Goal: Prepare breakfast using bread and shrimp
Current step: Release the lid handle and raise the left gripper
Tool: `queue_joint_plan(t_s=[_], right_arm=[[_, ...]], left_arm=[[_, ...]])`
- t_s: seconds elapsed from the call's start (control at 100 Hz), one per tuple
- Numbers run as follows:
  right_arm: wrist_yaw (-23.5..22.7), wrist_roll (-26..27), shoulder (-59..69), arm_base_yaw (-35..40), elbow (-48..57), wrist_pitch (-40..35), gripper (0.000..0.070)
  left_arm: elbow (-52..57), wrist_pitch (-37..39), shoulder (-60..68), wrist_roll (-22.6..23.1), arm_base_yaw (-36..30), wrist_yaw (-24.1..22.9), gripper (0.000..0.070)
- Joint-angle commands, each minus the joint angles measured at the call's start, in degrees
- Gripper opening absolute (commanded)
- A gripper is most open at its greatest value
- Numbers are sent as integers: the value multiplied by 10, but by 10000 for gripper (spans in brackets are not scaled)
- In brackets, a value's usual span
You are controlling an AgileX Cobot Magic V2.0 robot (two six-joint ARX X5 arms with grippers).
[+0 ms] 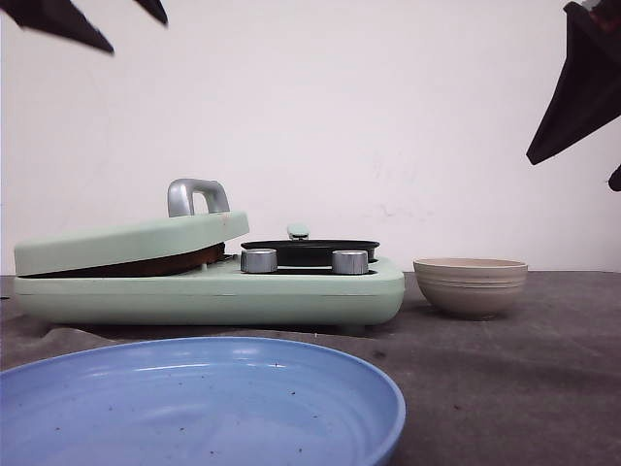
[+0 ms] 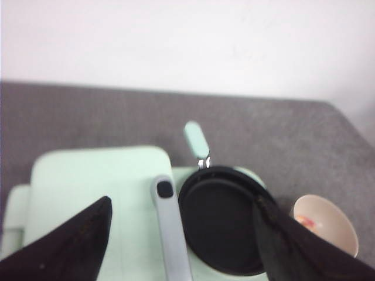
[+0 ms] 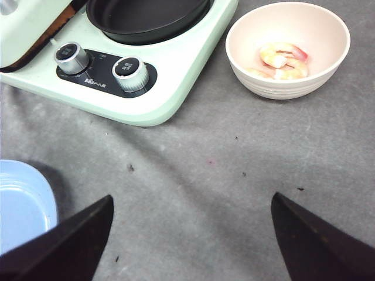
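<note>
Both pincers hang above the counter with their fingers spread wide and nothing between them: the left pincer shows only as two dark fingertips over the mint-green breakfast maker, and the right pincer likewise over bare grey cloth. In the front view only dark tips of the fingers poke in at the upper corners, the rest of each arm cut off by the frame. The hinged lid of the breakfast maker lies nearly shut on the left half, its grey handle standing up; a thin brown edge shows in the gap under the lid, but whether that is the bread cannot be told, and no slice can be made out plainly in any view. On the right half sits a black pan, its inside bare as far as it shows, partly cropped in the right wrist view and partly covered by a fingertip in the left wrist view. Two silver knobs sit on the front panel; the lettering beside them is too small to read. A beige bowl stands just beside the appliance and holds shrimp, hidden behind the rim from the front. A blue plate lies nearest the camera, cut off by the frame, with dark specks on it.
</note>
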Motion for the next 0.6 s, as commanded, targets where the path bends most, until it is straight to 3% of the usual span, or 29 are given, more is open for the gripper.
queue_joint_plan(t_s=[0.0,0.59], right_arm=[[0,6,2,3,3,13,521],[0,50,9,-27,71,21,519]], left_arm=[[11,1,-11,19,0,0,404],[-21,-69,-120,64,0,-10,400]])
